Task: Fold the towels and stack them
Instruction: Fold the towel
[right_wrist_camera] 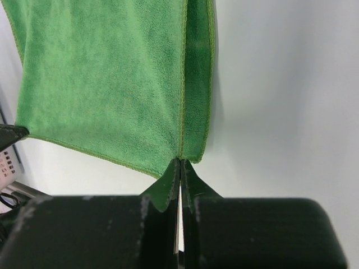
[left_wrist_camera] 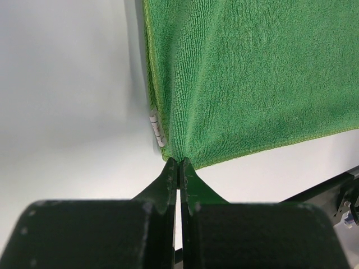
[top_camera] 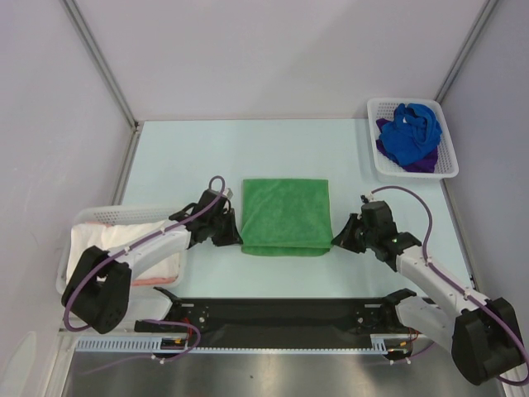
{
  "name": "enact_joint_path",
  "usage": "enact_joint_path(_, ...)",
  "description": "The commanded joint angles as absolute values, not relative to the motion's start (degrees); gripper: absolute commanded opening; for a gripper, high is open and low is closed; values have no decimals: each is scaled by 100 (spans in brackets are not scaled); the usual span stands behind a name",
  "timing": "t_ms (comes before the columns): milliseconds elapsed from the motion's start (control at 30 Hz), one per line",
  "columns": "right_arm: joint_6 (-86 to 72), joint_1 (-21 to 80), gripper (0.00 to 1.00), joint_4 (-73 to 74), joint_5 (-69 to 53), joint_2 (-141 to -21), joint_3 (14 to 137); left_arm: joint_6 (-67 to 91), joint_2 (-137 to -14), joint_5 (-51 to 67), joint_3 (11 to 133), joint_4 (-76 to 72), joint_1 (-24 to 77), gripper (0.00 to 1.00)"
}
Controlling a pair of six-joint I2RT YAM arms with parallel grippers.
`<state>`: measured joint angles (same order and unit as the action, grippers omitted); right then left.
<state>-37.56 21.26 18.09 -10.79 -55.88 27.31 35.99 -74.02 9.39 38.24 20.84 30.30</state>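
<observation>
Table [top_camera: 198, 157]: both grippers pinch green towel [top_camera: 285, 217] near corners.

Bright even light, soft shadows

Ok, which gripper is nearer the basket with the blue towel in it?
Right. The right gripper pinches the green towel's near right corner, below the basket at the far right. The left gripper pinches the near left corner, farther away.
</observation>
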Motion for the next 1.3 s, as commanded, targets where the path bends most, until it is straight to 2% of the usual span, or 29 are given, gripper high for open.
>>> enact_joint_path(0, -3814, 2171, 0, 1855, -967, -5441, 2681, 3577, -7198, 897, 3859, 2162, 3067, 0)
enact_joint_path(333, -3885, 2285, 0, 1714, -984, -5423, 2365, 3586, -7400, 975, 3727, 2013, 3067, 0)
enact_joint_path(400, -3885, 2285, 4, 1723, -976, -5397, 2329, 3603, -7453, 993, 3692, 1960, 3067, 2)
enact_joint_path(433, -3885, 2285, 13, 1731, -984, -5370, 2320, 3612, -7471, 1028, 3674, 1943, 3067, 9)
enact_joint_path(467, -3885, 2294, 17, 1758, -976, -5353, 2320, 3621, -7497, 1063, 3639, 1925, 3067, 13)
enact_joint_path(500, -3867, 2285, 20, 1767, -967, -5344, 2329, 3630, -7488, 1063, 3630, 1925, 3067, 25)
enact_joint_path(533, -3858, 2285, 28, 1793, -949, -5326, 2347, 3621, -7480, 1046, 3621, 1942, 3067, 31)
enact_joint_path(600, -3832, 2285, 36, 1854, -941, -5265, 2399, 3577, -7410, 967, 3673, 2082, 3067, 45)
enact_joint_path(633, -3815, 2276, 42, 1889, -923, -5239, 2426, 3568, -7366, 923, 3717, 2153, 3067, 48)
enact_joint_path(733, -3771, 2111, 45, 1951, -835, -5212, 2636, 3481, -7242, 651, 4024, 2504, 3041, 55)
enact_joint_path(800, -3753, 1908, 45, 1837, -931, -5352, 2846, 3410, -7268, 493, 4454, 2706, 2971, 56)
enact_joint_path(867, -3630, 1724, 46, 1610, -758, -5597, 3268, 3297, -7435, 335, 4885, 2838, 2918, 57)
enact_joint_path(1033, -3226, 1530, 48, 1442, -642, -7266, 4550, 3050, -8662, -350, 6458, 3015, 2646, 62)
enact_joint_path(1267, -2866, 1450, 46, 1354, -448, -9113, 6133, 2646, -10412, -273, 7821, 2971, 2224, 62)
